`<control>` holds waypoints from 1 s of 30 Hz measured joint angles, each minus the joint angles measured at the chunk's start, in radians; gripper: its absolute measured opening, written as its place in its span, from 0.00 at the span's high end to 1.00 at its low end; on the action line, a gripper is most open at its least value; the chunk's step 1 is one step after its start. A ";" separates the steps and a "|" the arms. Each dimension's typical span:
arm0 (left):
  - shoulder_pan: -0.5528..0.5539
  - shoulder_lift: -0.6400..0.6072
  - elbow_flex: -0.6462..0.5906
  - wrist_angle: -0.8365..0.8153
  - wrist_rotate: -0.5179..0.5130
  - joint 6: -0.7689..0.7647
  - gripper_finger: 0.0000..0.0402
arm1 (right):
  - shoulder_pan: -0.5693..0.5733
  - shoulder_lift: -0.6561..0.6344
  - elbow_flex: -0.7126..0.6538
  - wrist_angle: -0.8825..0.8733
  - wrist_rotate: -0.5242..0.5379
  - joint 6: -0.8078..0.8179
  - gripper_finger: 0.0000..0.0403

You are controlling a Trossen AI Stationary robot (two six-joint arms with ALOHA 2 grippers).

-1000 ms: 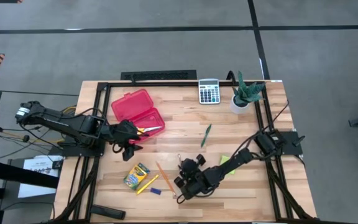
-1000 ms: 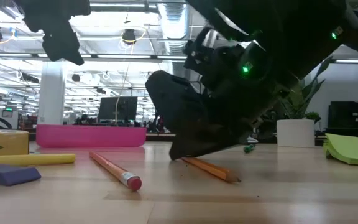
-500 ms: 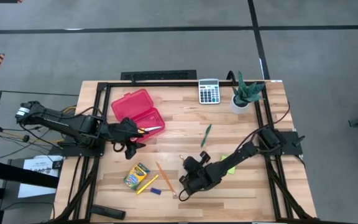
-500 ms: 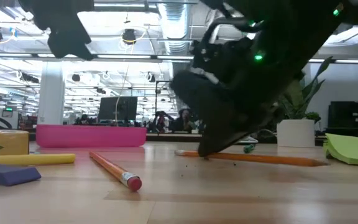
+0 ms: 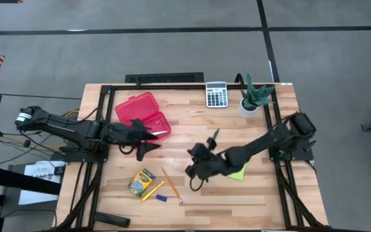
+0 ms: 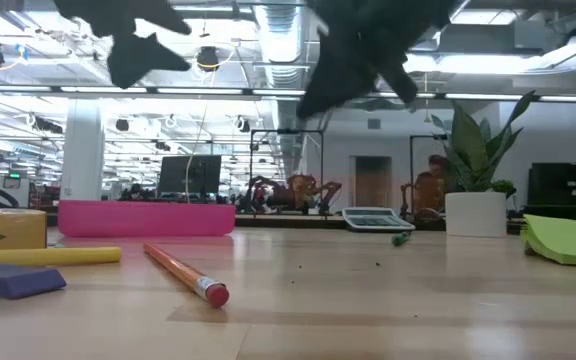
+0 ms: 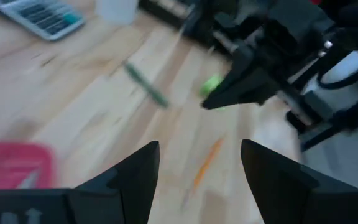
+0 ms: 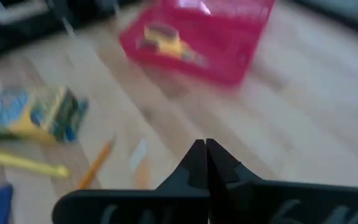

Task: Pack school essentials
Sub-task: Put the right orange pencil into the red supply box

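Note:
My right gripper [image 5: 190,171] hangs shut above the table's middle, near the lime sticky-note pad [image 5: 238,171]. A blurred orange pencil [image 8: 143,176] shows beside its fingertips [image 8: 205,146]. A second orange pencil [image 5: 171,185] lies flat near the crayon box [image 5: 142,182], the yellow marker [image 5: 152,191] and the blue eraser [image 5: 161,198]. The green pen [image 5: 213,139] lies farther back. My left gripper [image 5: 144,142] hovers open at the near edge of the red case [image 5: 142,114], where the yellow-handled scissors [image 8: 163,37] lie. Nothing is between its fingers [image 7: 201,152]. My right gripper is shut on an orange pencil, seen only as a blurred orange streak [image 8: 143,176] beside the shut fingers. Which part of it is held, I cannot tell. The fingers slant down toward the table's left. The pencil is lifted clear of the table.
A grey calculator [image 5: 216,94] and a potted plant [image 5: 253,98] stand at the far right. A black frame runs along the table's edges [image 5: 108,90]. Bare wood lies between the case and the pen.
My right gripper has shut on the pencil lying near the front edge. It swung the pencil round on the table, then rose with it and went toward the far edge. The pencil is off the table. My left gripper has tipped up toward level and eased right, still open.

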 joint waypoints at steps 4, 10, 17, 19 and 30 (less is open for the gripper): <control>0.036 0.002 -0.099 0.218 0.022 -0.050 0.45 | -0.026 -0.090 0.004 0.050 0.023 -0.112 1.00; 0.064 0.002 -0.167 0.325 0.041 -0.091 0.45 | -0.021 -0.101 0.002 0.012 -0.075 -0.163 0.93; 0.065 0.002 -0.171 0.318 0.111 -0.080 0.45 | 0.138 0.007 0.004 0.011 -0.137 -0.040 0.70; 0.065 0.002 -0.172 0.315 0.111 -0.065 0.45 | 0.181 0.051 0.002 -0.008 -0.103 0.011 0.62; 0.107 0.002 -0.172 0.314 0.146 -0.050 0.45 | 0.374 0.227 0.003 0.145 0.015 0.273 0.44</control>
